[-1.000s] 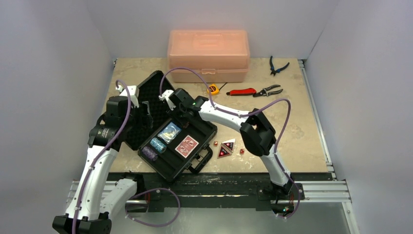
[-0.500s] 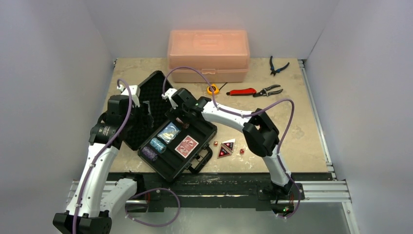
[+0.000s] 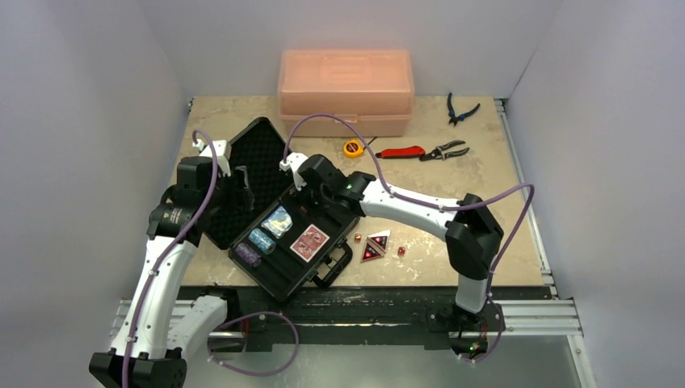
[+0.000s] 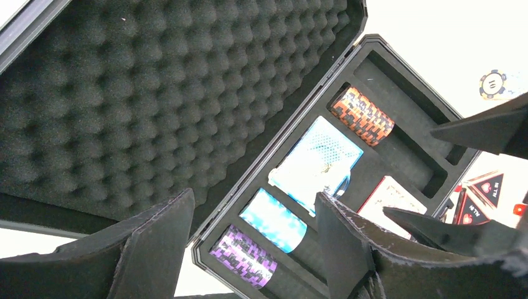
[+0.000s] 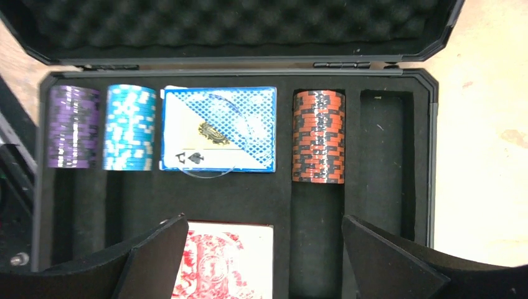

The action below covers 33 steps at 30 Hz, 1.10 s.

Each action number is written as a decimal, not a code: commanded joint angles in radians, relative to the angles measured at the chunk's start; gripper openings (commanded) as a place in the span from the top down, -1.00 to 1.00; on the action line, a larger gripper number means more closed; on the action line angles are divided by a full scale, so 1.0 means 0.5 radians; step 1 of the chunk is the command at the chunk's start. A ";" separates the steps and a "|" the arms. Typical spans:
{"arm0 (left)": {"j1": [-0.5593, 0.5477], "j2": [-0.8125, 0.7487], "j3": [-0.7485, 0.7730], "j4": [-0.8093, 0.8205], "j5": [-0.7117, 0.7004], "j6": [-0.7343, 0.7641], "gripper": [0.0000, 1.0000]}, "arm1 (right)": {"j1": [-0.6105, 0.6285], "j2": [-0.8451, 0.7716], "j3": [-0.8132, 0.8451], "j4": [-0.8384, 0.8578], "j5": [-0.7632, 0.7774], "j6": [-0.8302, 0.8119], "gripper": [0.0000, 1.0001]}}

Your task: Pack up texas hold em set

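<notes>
The black case (image 3: 257, 158) lies open on the counter (image 3: 485, 186), and its tray holds a purple chip stack (image 5: 73, 128), a cyan chip stack (image 5: 129, 128), a blue deck (image 5: 218, 128) and an orange-and-black chip stack (image 5: 318, 136) in one row, with a red deck (image 5: 224, 261) nearer the handle. The right claw (image 5: 263, 221) hovers released over that tray, nothing between its wide-set fingers, and the left claw (image 4: 254, 196), likewise spread and empty, hangs over the foam lid. The black-red triangles (image 3: 375, 245) and small red dice (image 3: 357, 237) lie on the counter just right of the case.
</notes>
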 commanded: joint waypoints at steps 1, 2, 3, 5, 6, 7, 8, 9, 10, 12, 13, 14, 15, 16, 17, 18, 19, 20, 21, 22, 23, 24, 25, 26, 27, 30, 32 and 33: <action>0.051 -0.014 0.086 0.050 0.059 0.015 -0.40 | -0.005 -0.175 0.008 -0.001 -0.021 0.088 -0.98; 0.060 -0.022 0.080 0.057 0.061 0.014 -0.40 | -0.001 -0.185 0.019 -0.032 -0.026 0.087 -0.98; 0.065 -0.022 0.075 0.062 0.065 0.013 -0.40 | 0.002 -0.200 0.016 -0.045 -0.030 0.089 -0.98; 0.066 -0.004 0.072 0.064 0.068 0.015 -0.39 | 0.007 -0.249 -0.022 -0.031 -0.032 0.113 -0.98; 0.066 0.009 0.074 0.058 0.065 0.018 -0.39 | 0.007 -0.270 -0.050 -0.004 -0.045 0.126 -0.98; 0.066 0.018 0.077 0.055 0.054 0.017 -0.39 | 0.008 -0.291 -0.084 0.023 -0.063 0.137 -0.98; 0.067 0.020 0.078 0.051 0.044 0.018 -0.39 | 0.010 -0.307 -0.094 0.048 -0.074 0.151 -0.98; 0.069 0.017 0.076 0.051 0.036 0.021 -0.39 | 0.010 -0.319 -0.106 0.073 -0.082 0.163 -0.98; 0.069 0.012 0.071 0.056 0.032 0.021 -0.39 | 0.010 -0.330 -0.110 0.095 -0.091 0.178 -0.98; 0.069 0.011 0.061 0.057 0.026 0.021 -0.39 | 0.010 -0.337 -0.097 0.137 -0.090 0.194 -0.98; 0.069 0.016 0.055 0.059 0.026 0.021 -0.39 | 0.010 -0.328 -0.064 0.125 -0.042 0.197 -0.98; 0.067 0.025 0.051 0.059 0.026 0.024 -0.39 | 0.010 -0.317 -0.029 0.094 0.048 0.204 -0.98; 0.066 0.036 0.049 0.057 0.026 0.025 -0.39 | 0.010 -0.302 0.003 0.062 0.123 0.232 -0.98; 0.063 0.046 0.045 0.057 0.001 0.025 -0.39 | 0.009 -0.294 0.013 0.026 0.209 0.286 -0.98; 0.058 0.053 0.043 0.057 -0.024 0.027 -0.39 | 0.007 -0.298 0.006 0.002 0.326 0.328 -0.98; 0.054 0.062 0.041 0.057 -0.026 0.028 -0.39 | 0.005 -0.310 -0.025 -0.015 0.466 0.364 -0.98; 0.051 0.070 0.041 0.055 -0.026 0.026 -0.40 | 0.003 -0.332 -0.074 -0.030 0.608 0.413 -0.98; 0.045 0.076 0.041 0.050 -0.030 0.027 -0.40 | -0.003 -0.366 -0.137 -0.032 0.760 0.462 -0.98; 0.031 0.075 0.039 0.045 -0.045 0.026 -0.40 | -0.013 -0.402 -0.216 -0.019 0.905 0.509 -0.98; 0.014 0.075 0.035 0.043 -0.062 0.030 -0.40 | -0.039 -0.454 -0.292 0.012 1.013 0.542 -0.98; -0.003 0.073 0.035 0.042 -0.074 0.032 -0.41 | -0.086 -0.475 -0.353 0.018 1.084 0.569 -0.98; -0.007 0.075 0.037 0.043 -0.072 0.032 -0.41 | -0.151 -0.508 -0.390 0.016 1.098 0.595 -0.98; -0.008 0.079 0.042 0.043 -0.066 0.034 -0.41 | -0.237 -0.528 -0.418 0.010 1.071 0.628 -0.98; -0.008 0.085 0.049 0.033 -0.062 0.034 -0.41 | -0.329 -0.543 -0.440 0.007 1.030 0.681 -0.98; -0.008 0.082 0.052 0.030 -0.051 0.033 -0.41 | -0.422 -0.558 -0.459 0.014 0.987 0.708 -0.98; -0.008 0.055 0.052 0.040 -0.041 0.033 -0.41 | -0.636 -0.567 -0.500 0.054 0.938 0.731 -0.98; -0.008 0.052 0.061 0.044 -0.023 0.034 -0.41 | -0.721 -0.532 -0.479 0.053 0.930 0.725 -0.98; -0.005 0.056 0.069 0.047 -0.010 0.034 -0.41 | -0.755 -0.497 -0.461 0.051 0.905 0.714 -0.98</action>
